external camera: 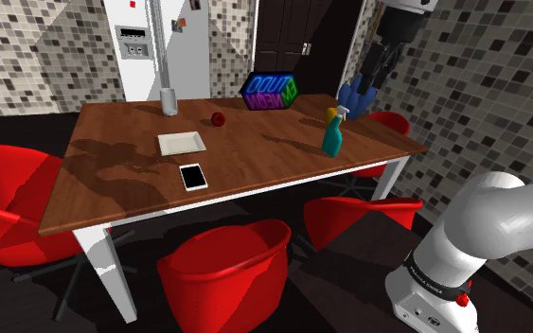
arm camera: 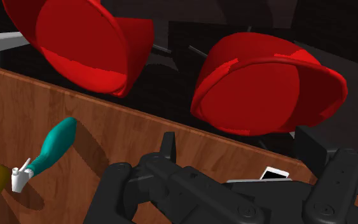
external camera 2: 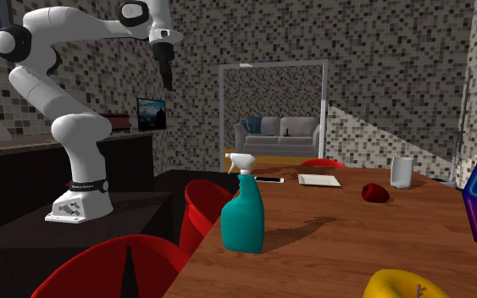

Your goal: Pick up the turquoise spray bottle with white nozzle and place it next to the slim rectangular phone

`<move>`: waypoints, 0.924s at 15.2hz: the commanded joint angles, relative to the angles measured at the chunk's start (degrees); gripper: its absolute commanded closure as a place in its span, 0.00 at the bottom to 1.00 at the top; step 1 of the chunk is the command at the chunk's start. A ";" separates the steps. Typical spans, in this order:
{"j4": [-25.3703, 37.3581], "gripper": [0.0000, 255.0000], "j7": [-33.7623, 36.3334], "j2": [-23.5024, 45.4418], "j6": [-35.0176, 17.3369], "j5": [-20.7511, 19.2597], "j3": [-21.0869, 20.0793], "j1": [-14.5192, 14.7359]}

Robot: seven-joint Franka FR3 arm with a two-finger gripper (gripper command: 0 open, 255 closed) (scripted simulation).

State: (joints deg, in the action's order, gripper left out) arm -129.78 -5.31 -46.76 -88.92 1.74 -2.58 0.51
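The turquoise spray bottle (external camera: 332, 134) (external camera 2: 243, 216) (arm camera: 50, 149) with a white nozzle stands upright near the table's edge at the shoulder view's right. The slim phone (external camera: 193, 176) (external camera 2: 269, 179) (arm camera: 274, 173), white-framed with a dark screen, lies flat near the front edge of the wooden table (external camera: 283, 161), well to the left of the bottle. My gripper (external camera: 376, 83) (external camera 2: 167, 83) hangs high in the air near the table's front edge, above and apart from the bottle. It is open and holds nothing.
A white flat tray (external camera: 181, 143), a small dark red object (external camera: 218, 118), a grey cup (external camera: 169, 101) and a neon sign (external camera: 269, 93) sit on the table. A yellow object (external camera 2: 402, 284) lies close behind the bottle. Red chairs (external camera: 224, 274) ring the table.
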 commanded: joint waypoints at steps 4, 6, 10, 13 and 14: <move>-4.39 0.00 -1.24 0.08 -6.24 -1.37 2.01 -1.27; -6.97 0.00 -2.04 0.56 -10.51 -2.24 3.40 -2.16; -11.27 0.00 -3.61 2.60 -19.28 -3.84 6.32 -3.97; -13.69 0.00 -4.82 5.11 -26.05 -4.83 8.63 -5.28; -14.33 0.00 -5.24 6.13 -28.34 -5.10 9.43 -5.69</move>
State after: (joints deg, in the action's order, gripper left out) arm -143.47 -10.15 -41.88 -114.53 -3.08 6.06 -4.79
